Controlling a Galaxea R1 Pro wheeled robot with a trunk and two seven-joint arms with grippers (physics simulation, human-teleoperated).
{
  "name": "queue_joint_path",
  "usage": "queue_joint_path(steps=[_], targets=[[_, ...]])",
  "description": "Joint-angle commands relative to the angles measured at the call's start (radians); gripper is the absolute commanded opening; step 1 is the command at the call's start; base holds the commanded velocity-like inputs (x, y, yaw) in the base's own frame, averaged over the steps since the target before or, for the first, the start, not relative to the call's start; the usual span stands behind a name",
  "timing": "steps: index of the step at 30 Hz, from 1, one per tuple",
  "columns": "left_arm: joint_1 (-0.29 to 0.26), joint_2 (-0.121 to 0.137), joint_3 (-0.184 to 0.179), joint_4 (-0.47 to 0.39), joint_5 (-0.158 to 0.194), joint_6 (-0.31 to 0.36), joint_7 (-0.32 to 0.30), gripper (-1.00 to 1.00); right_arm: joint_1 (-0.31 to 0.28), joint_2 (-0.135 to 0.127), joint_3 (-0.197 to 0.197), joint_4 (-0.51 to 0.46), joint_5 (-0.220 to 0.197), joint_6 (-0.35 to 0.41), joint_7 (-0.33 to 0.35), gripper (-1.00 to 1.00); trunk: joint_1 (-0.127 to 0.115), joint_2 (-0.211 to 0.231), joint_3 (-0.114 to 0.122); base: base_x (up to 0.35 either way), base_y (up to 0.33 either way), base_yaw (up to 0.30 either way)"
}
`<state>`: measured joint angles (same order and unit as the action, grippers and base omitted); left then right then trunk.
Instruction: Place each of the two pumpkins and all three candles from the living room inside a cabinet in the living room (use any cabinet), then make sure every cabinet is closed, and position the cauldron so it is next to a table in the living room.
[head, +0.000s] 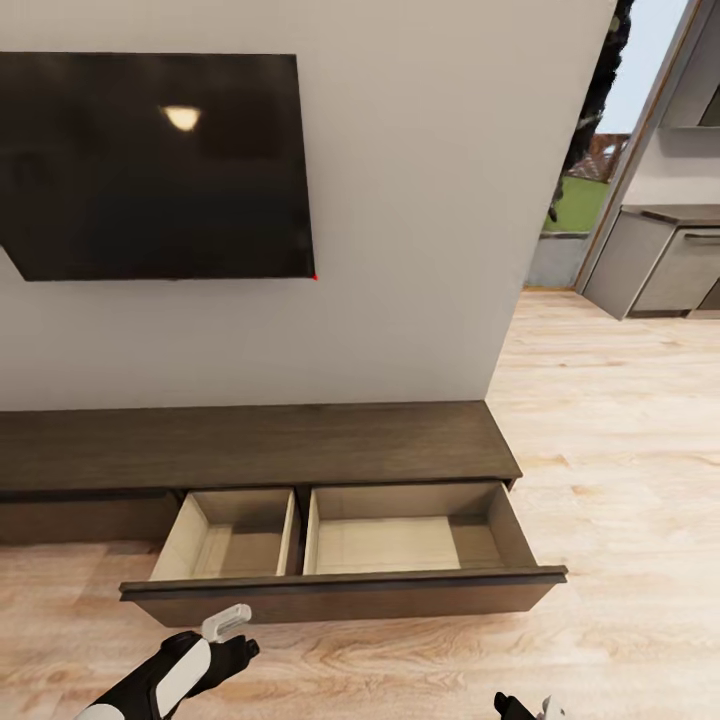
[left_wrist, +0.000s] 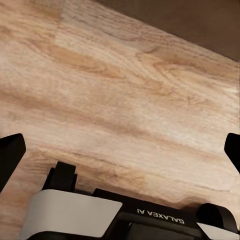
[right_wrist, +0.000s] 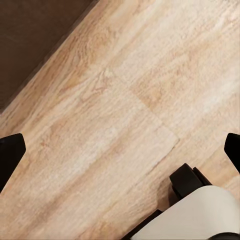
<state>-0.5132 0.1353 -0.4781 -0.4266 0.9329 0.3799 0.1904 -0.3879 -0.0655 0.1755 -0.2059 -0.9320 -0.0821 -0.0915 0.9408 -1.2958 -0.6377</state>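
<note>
the long dark cabinet (head: 250, 445) sits against the white wall, under the black tv (head: 150, 165). its wide drawer (head: 340, 590) is pulled out at 6 o'clock and has two pale wood boxes inside, with nothing in them. the left gripper (left_wrist: 120, 150) hangs over the wood floor (head: 620, 450) near the drawer front, fingers spread wide and holding nothing. the right gripper (right_wrist: 120, 150) is spread wide over the floor too, at 5 o'clock. a grey kitchen counter (head: 660, 250) stands at 2 o'clock.

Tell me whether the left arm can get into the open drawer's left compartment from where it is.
Probably yes: the left gripper hangs just outside the drawer front, the left compartment lies open above, and nothing blocks the way.
</note>
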Motion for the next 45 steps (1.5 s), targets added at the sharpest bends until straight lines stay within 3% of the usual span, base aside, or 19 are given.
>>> queue_joint_path(steps=[1, 9, 23, 29, 45], targets=[[0.0, 0.001, -0.005, -0.003, 0.01, -0.001, 0.014, 1.0, 0.0, 0.0, 0.009, -0.001, -0.009, -0.003, -0.005, 1.0, -0.004, 0.007, 0.002, 0.0, 0.0, 0.0], [-0.001, -0.001, 0.003, -0.003, 0.01, -0.037, 0.106, 1.0, 0.0, 0.0, 0.01, -0.001, -0.008, -0.006, -0.004, 1.0, -0.035, 0.063, 0.027, 0.0, 0.0, 0.0], [-0.001, 0.0, 0.007, 0.029, 0.01, -0.065, 0.136, 1.0, 0.0, 0.0, 0.009, -0.003, -0.008, -0.023, 0.0, 1.0, -0.088, 0.161, 0.071, 0.0, 0.0, 0.0], [-0.001, 0.0, 0.006, 0.036, 0.01, -0.075, 0.136, 1.0, 0.0, 0.0, 0.012, -0.003, -0.008, -0.059, 0.003, 1.0, -0.088, 0.161, 0.071, 0.0, 0.0, 0.0], [-0.001, 0.0, 0.004, 0.035, 0.01, -0.118, 0.126, 1.0, 0.0, -0.002, 0.013, -0.003, -0.008, -0.064, 0.015, 1.0, -0.088, 0.161, 0.071, 0.0, 0.0, 0.0]])
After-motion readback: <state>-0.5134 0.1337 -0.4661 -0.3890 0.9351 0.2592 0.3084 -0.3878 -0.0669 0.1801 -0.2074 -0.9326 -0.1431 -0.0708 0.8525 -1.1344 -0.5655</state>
